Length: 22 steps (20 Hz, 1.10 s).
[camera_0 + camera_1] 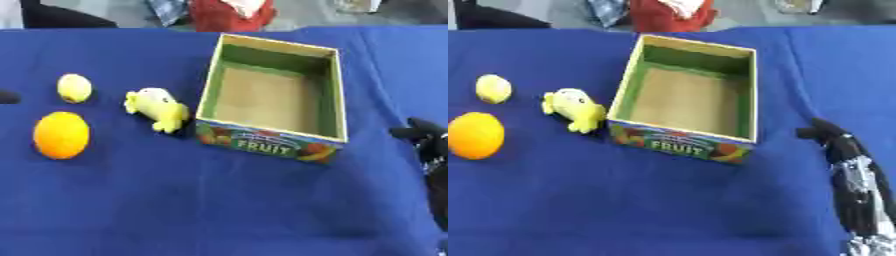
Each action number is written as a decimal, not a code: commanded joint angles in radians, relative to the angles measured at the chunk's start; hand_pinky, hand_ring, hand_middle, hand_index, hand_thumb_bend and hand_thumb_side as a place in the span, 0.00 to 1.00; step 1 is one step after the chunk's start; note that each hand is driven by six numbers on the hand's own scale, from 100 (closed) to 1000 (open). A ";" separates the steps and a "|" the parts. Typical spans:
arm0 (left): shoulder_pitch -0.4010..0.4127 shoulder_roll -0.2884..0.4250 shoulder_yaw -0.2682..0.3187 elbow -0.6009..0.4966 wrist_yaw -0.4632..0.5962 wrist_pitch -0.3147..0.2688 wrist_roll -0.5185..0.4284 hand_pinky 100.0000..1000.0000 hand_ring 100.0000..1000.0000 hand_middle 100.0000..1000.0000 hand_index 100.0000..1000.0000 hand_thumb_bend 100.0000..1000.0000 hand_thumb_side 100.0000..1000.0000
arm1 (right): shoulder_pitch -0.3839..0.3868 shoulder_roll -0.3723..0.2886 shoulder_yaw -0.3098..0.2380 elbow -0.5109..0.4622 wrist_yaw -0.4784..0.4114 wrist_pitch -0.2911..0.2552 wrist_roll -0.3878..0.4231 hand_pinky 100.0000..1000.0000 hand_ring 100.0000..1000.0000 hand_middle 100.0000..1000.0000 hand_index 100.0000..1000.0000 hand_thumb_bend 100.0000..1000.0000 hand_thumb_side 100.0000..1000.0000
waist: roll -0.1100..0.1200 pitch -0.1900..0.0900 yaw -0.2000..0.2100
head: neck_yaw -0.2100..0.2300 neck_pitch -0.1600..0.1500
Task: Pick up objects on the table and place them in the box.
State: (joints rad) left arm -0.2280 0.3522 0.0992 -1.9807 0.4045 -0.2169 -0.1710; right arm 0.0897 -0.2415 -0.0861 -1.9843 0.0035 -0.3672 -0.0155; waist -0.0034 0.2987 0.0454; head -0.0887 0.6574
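While box (337, 95) sits empty, orange (61, 135) beside lemon (74, 88).

the right hand (833, 137) is black, its forearm silver and black (metal parts show along it).

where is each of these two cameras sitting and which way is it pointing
Left eye view: in the robot's head, looking down at the blue table; a dark tip at the left edge may be the left hand, and the right hand shows at the right edge.
Right eye view: beside it in the head, same downward aim; more of the right hand and arm shows, the left hand not at all.
Both share the open FRUIT box, nothing visible inside, with an orange, a lemon and a yellow plush toy to its left.
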 commanded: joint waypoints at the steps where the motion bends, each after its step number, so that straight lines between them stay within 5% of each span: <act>1: -0.019 0.084 -0.003 -0.019 -0.019 -0.016 0.016 0.62 0.54 0.61 0.78 0.00 0.98 | 0.003 -0.022 -0.008 -0.016 -0.015 -0.002 0.004 0.95 0.76 0.60 0.83 0.00 1.00 | -0.001 -0.021 0.001 | 0.002 0.008; 13: -0.050 0.323 -0.026 -0.019 -0.253 -0.062 0.145 0.64 0.55 0.65 0.83 0.00 0.76 | 0.019 -0.035 -0.014 -0.016 -0.043 -0.017 0.008 0.95 0.76 0.60 0.82 0.00 1.00 | -0.008 -0.043 -0.003 | -0.010 0.020; 22: -0.080 0.485 -0.075 -0.019 -0.485 -0.063 0.165 0.70 0.62 0.70 0.87 0.00 0.86 | 0.033 -0.051 -0.017 -0.016 -0.067 -0.028 0.010 0.94 0.76 0.60 0.82 0.00 1.00 | -0.012 -0.065 0.003 | -0.012 0.030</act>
State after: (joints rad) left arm -0.2935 0.7859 0.0241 -1.9826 -0.0506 -0.2835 -0.0040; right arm 0.1240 -0.2687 -0.0929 -1.9843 -0.0537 -0.3899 -0.0066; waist -0.0158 0.2487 0.0482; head -0.0993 0.6779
